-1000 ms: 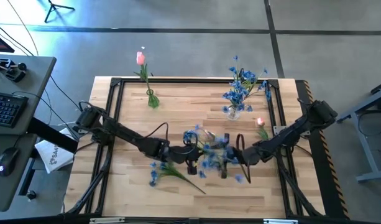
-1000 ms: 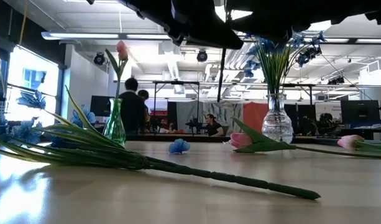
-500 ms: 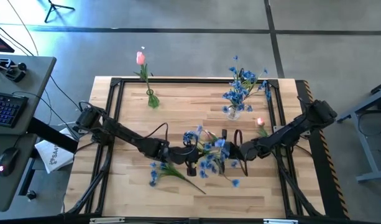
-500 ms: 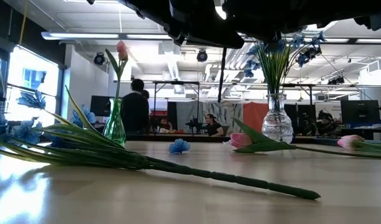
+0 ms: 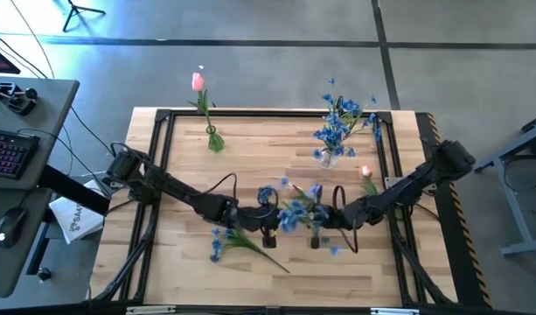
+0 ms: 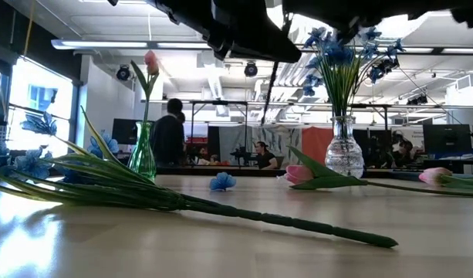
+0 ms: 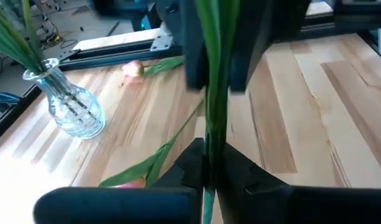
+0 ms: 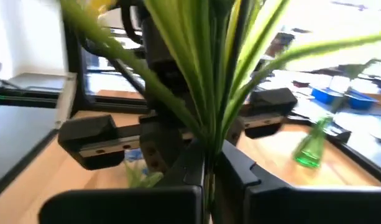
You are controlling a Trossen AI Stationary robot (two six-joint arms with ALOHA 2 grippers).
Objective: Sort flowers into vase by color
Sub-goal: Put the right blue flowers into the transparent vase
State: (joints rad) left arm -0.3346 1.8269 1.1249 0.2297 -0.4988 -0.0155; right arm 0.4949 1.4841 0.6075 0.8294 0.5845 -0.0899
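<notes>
My left fingers (image 7: 210,177) pinch the green stem of a blue spray (image 5: 298,213) at centre frame in the high view, above the counter (image 5: 250,153); my right fingers (image 8: 206,168) are pressed onto the same stem and leaf bundle from the opposite side. By my judgement the spray is light and top-heavy, its stem stiff but springy and the plastic slick, so the bare stem below the leaves is the place to hold. A second blue spray (image 6: 182,202) lies flat at lower centre-left of the high view. Further off, a pink tulip (image 6: 299,174) lies near the clear vase (image 5: 329,157) of blue flowers, upper right. The green vase (image 5: 214,140) with one tulip stands upper left. Leaves hide both fingertips, so grip depth is unclear.
</notes>
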